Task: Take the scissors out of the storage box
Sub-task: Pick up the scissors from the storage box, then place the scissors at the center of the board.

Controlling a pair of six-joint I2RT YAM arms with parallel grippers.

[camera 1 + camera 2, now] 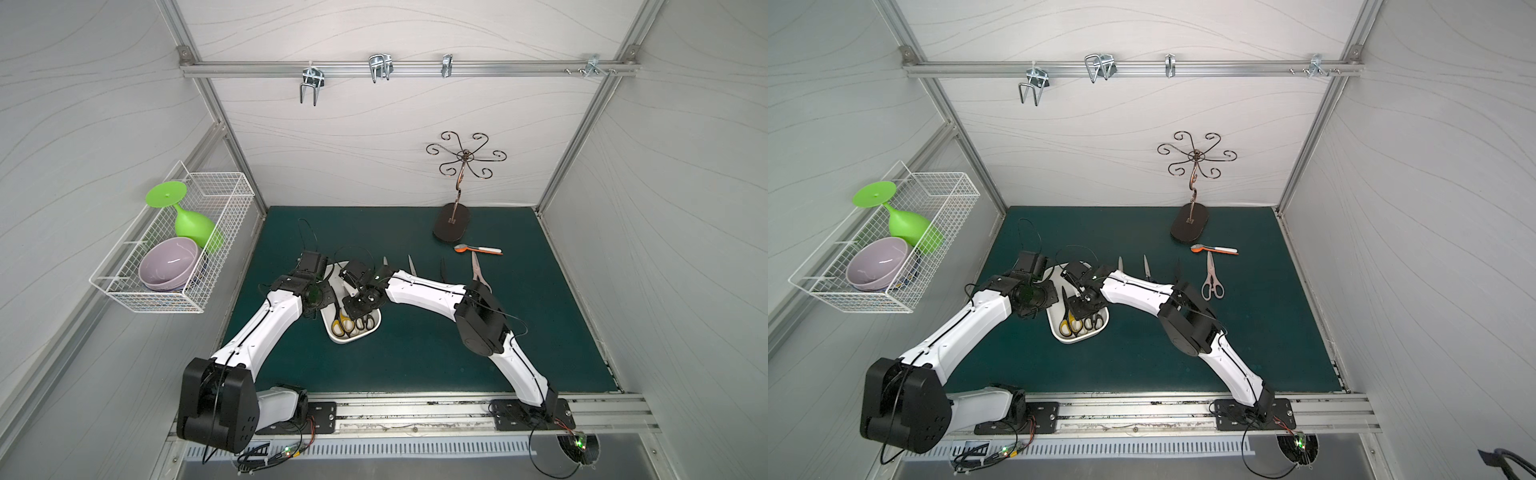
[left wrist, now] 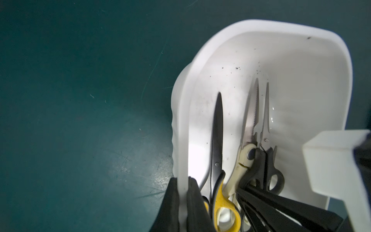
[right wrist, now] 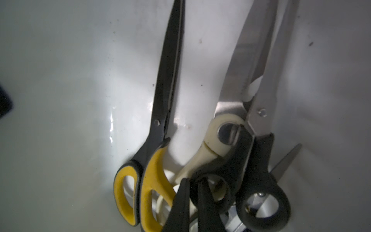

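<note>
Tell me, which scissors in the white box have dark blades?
The yellow-handled scissors; the cream shears and the black-handled pair beside them in the storage box have bright steel blades.

Storage box [image 2: 281,26] showing plain white, dark specks dotting its floor. Yellow-black scissors [image 3: 148,180] showing yellow loops edged in black, blades looking black. Kitchen shears [image 3: 212,144] showing cream handles, steel blades. Black-handled scissors [image 3: 263,180] showing bright steel blades. Table [image 1: 415,357] showing dark teal, pale scratches crossing it. Pink scissors [image 1: 1210,274] showing pale pink handles. Spoon [image 1: 478,249] showing orange and white. Basket [image 1: 232,195] showing white wire grid. Goblet [image 1: 191,224] glowing lime green. Bowl [image 1: 168,264] showing lilac. Walls [image 1: 374,137] showing pale grey, thin wavy lines running across. Left gripper [image 2: 183,202], right gripper [image 3: 192,204] showing black.
</note>
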